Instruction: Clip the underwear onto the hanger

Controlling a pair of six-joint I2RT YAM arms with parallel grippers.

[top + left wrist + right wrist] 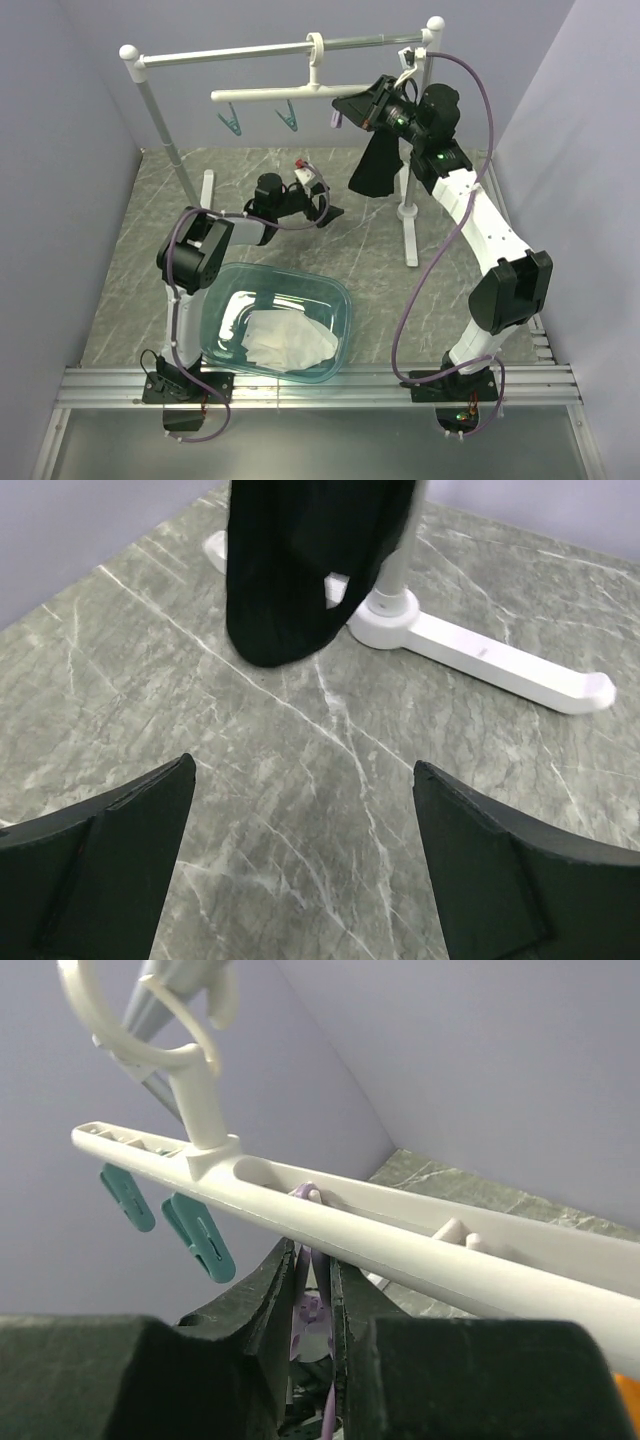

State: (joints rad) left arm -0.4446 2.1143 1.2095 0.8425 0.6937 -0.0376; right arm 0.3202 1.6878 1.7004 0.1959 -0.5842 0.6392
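Right hand point(313, 1265) pinches the purple peg point(308, 1315), underwear point(377, 168) hanging just below; left hand point(303, 772) gapes open, underwear ahead.

Bare tabletop point(330, 810) w/ free room, underwear point(290, 570) & rack foot point(480, 655) blocking ahead

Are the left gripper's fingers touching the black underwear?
Apart. The left wrist view shows marble tabletop between the open left fingers and the hanging underwear.
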